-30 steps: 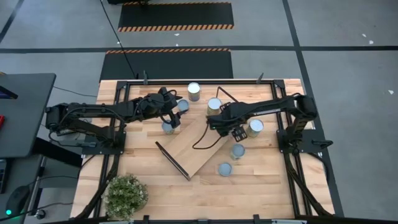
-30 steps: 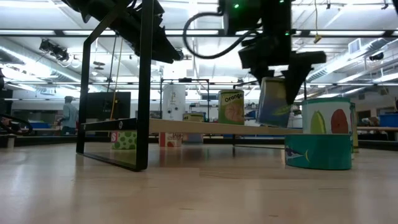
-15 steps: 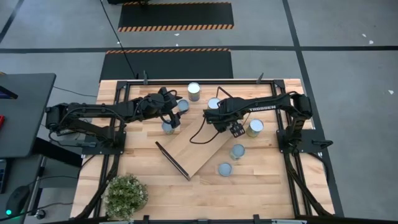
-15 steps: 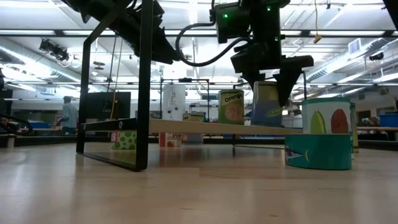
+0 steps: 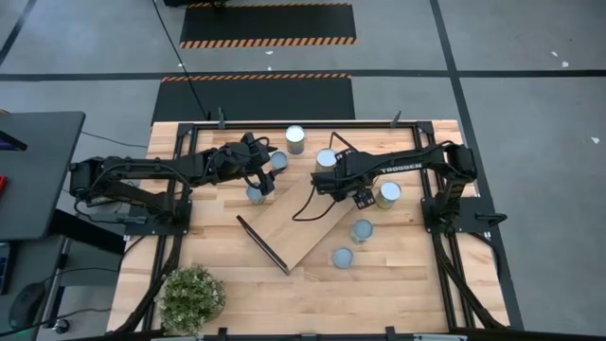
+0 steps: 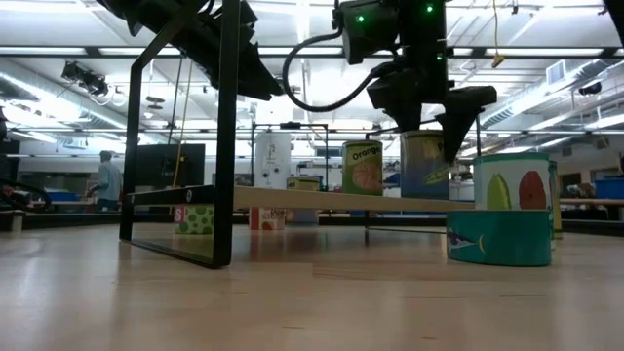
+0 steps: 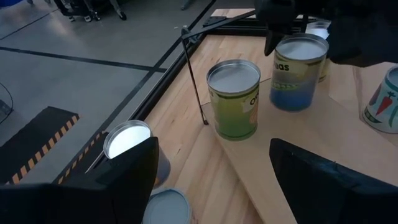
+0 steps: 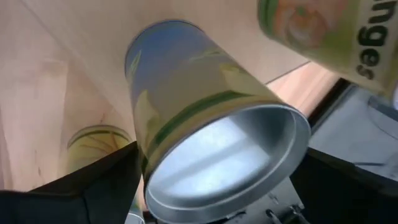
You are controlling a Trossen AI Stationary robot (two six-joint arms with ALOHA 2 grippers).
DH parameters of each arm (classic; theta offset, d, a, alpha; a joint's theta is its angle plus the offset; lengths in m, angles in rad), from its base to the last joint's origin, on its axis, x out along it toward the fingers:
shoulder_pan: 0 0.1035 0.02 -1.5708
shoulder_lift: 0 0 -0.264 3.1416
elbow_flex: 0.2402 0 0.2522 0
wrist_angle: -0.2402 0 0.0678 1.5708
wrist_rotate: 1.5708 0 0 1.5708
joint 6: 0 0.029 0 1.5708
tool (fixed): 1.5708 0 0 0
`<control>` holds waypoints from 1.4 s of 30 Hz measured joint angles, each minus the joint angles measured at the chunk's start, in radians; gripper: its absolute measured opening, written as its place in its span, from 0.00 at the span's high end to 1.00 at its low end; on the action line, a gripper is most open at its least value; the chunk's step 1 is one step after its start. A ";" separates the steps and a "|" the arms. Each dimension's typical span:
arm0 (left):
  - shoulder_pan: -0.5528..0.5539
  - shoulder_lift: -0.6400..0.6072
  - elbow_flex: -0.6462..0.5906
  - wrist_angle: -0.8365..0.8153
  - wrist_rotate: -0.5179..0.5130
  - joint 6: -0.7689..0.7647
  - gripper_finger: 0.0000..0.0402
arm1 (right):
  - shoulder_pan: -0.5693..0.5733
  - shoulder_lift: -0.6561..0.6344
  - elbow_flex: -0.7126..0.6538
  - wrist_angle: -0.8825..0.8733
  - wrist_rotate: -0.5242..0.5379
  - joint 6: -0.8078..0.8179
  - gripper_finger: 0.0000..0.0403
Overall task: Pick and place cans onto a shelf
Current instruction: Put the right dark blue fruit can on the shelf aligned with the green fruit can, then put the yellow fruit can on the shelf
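Light falls evenly from overhead, and in the low view the ceiling strip lights [image 6: 292,51] behind the right gripper [image 6: 426,115] burn bright, leaving that gripper and the shelf frame [image 6: 226,136] as dark silhouettes; the tabletop [image 6: 292,302] nearest the lens is soft and out of focus, with a pale sheen. In the high view shadows under both arms are faint and short; the picture is crisp and flat. The left gripper [image 7: 205,180] shows as blurred dark masses, the can tops [image 7: 233,76] beyond it glaring pale white; between the right gripper's blurred fingers [image 8: 93,193] the blue can [image 8: 205,130] looms, stretched by the close lens.
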 joint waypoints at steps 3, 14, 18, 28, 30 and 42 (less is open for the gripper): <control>0.000 0.000 0.000 0.002 0.000 0.000 0.23 | 0.012 -0.012 0.000 0.006 0.041 0.004 0.05; 0.000 0.017 0.000 0.010 0.000 -0.024 0.23 | 0.053 -0.055 0.000 -0.020 0.088 0.036 0.05; 0.000 0.084 0.001 0.044 0.000 -0.024 0.23 | 0.082 -0.106 0.000 -0.021 0.101 0.083 0.06; 0.007 0.237 0.032 0.120 0.000 -0.034 0.24 | 0.193 -0.292 -0.039 -0.002 0.085 0.312 0.07; 0.007 0.264 0.059 0.098 0.008 -0.036 0.25 | 0.216 -0.332 -0.077 0.018 0.084 0.349 0.07; 0.061 0.345 0.198 -0.071 0.105 -0.042 0.28 | 0.331 -0.508 -0.289 0.023 0.046 0.617 0.07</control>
